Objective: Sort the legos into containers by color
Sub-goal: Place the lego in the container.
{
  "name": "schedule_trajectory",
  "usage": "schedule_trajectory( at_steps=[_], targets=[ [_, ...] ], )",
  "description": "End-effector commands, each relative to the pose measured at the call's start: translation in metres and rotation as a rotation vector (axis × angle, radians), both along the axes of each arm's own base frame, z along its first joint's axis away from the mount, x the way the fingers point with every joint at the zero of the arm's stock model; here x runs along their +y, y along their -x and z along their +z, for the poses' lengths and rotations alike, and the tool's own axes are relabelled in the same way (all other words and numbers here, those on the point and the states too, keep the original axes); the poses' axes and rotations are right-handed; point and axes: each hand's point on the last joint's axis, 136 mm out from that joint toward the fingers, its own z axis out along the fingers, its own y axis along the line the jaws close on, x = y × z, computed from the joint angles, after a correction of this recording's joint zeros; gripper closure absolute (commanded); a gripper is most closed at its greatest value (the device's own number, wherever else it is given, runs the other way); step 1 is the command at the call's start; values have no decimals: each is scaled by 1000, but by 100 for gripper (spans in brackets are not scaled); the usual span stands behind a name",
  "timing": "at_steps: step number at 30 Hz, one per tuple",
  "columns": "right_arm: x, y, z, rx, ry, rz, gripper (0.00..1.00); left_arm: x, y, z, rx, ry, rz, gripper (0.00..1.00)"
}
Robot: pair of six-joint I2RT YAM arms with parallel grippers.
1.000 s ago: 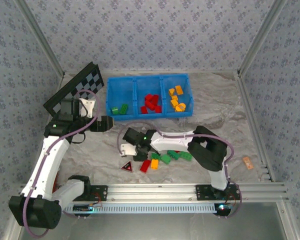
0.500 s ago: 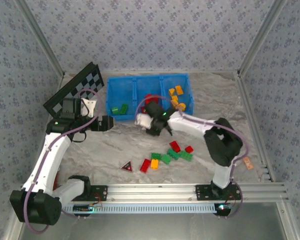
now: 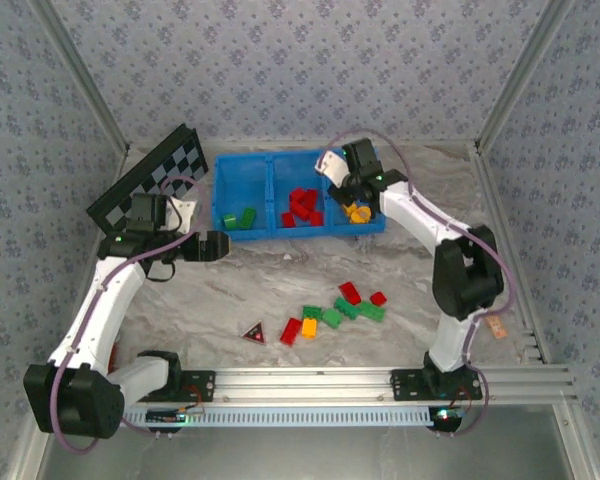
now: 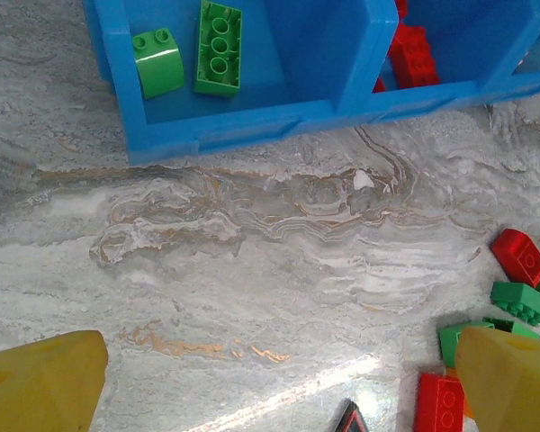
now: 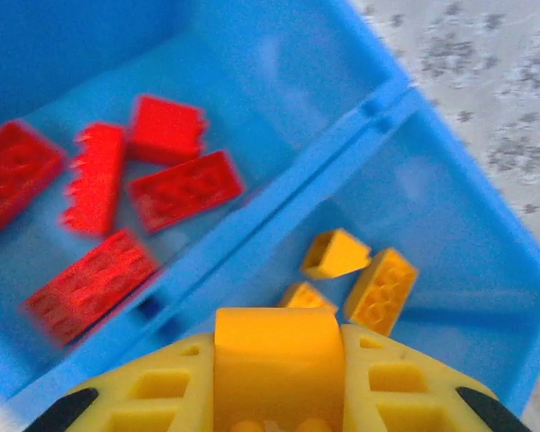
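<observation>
The right arm (image 3: 420,215) reaches across to the far side, and the right jaws hang over the right-hand compartment of the blue bin (image 3: 220,190). They are closed tight on an orange-yellow brick (image 5: 279,346), clamped between the two yellow fingers (image 5: 148,391) in the right wrist view. Below the held brick, three more orange-yellow bricks (image 5: 378,288) lie on the floor of that compartment. Past the divider, the middle compartment holds the red bricks (image 5: 184,189), somewhat blurred in that view.

The left arm (image 3: 105,300) bends in from the left, and the left jaws sit just in front of the bin's near left corner. They are spread wide with nothing between them. In the left wrist view each yellow fingertip (image 4: 36,382) is pushed out to a bottom corner, with bare marbled grey surface (image 4: 252,261) between them. The same view looks into the left compartment, where two green bricks (image 4: 218,47) lie side by side, one long and one short with a rounded top.

From above, a loose group of unsorted bricks (image 3: 335,312) lies on the surface between the bin and the arm bases. It includes several green ones, a few red ones and one orange-yellow one (image 3: 309,327). Just left of that group sits a small dark triangle with a red edge (image 3: 253,333). A black-and-white checkerboard (image 3: 150,175) leans at the far left, beside the bin.
</observation>
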Motion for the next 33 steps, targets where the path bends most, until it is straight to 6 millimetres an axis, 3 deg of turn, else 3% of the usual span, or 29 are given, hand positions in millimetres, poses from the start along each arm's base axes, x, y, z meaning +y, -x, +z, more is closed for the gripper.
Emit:
schedule_trajectory(
  at_steps=[1, 8, 12, 18, 24, 29, 33],
  targets=[
    [-11, -43, 5, -51, -30, -84, 82, -1, -5, 23, -57, 16, -4, 1],
    [-25, -92, -41, 26, -53, -201, 78, -2, -10, 25, -41, 12, -10, 1],
    [-30, -101, -61, 41, -55, -221, 76, -4, -11, 30, -45, 18, -18, 1],
    [-36, -104, -69, 66, -45, -247, 69, 2, -13, 39, -67, -14, -6, 1],
    [-46, -93, -39, 46, -48, -274, 40, 8, -11, 50, -108, -43, 14, 1],
    [-54, -72, 3, 24, -61, -300, 37, 8, -8, 59, -141, -33, 18, 1],
    [-60, -38, 43, 23, -109, -349, 35, 8, -4, 68, -175, -22, 21, 1]
  ],
)
